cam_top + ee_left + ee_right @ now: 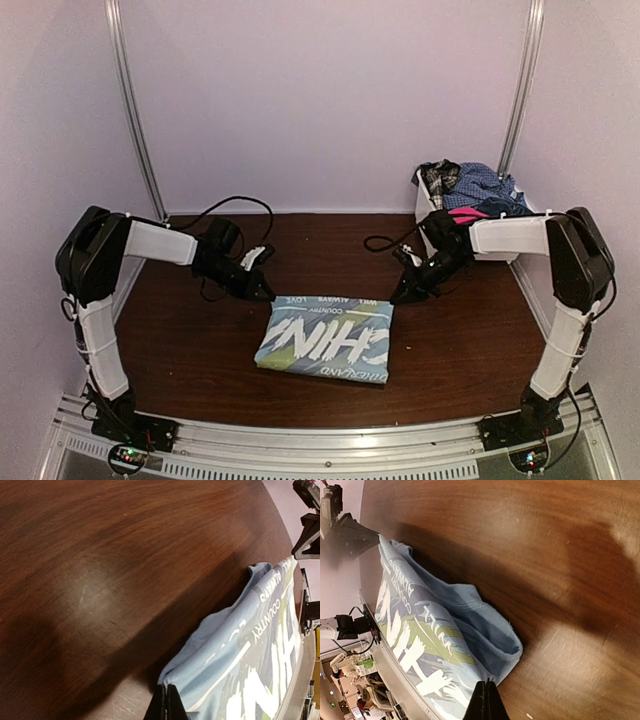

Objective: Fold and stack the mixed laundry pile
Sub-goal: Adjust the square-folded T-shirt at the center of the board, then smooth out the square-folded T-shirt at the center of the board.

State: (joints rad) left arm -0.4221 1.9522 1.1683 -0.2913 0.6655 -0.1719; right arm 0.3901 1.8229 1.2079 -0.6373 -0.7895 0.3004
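Observation:
A light blue T-shirt [325,338] with white lettering lies folded into a rectangle in the middle of the table. My left gripper [264,294] is at its far left corner, shut on the cloth edge [200,645], which bunches at the fingertips [167,700]. My right gripper [402,296] is at its far right corner, jaws shut on the shirt's folded edge [495,635] at the tips [486,697]. The rest of the laundry pile [478,185], with blue check, hot pink [465,214] and plaid pieces, sits in the basket.
The white plastic basket [425,205] stands at the back right against the wall, just behind my right arm. The brown wooden table [180,340] is walled in at the back and both sides. A metal rail runs along the near edge.

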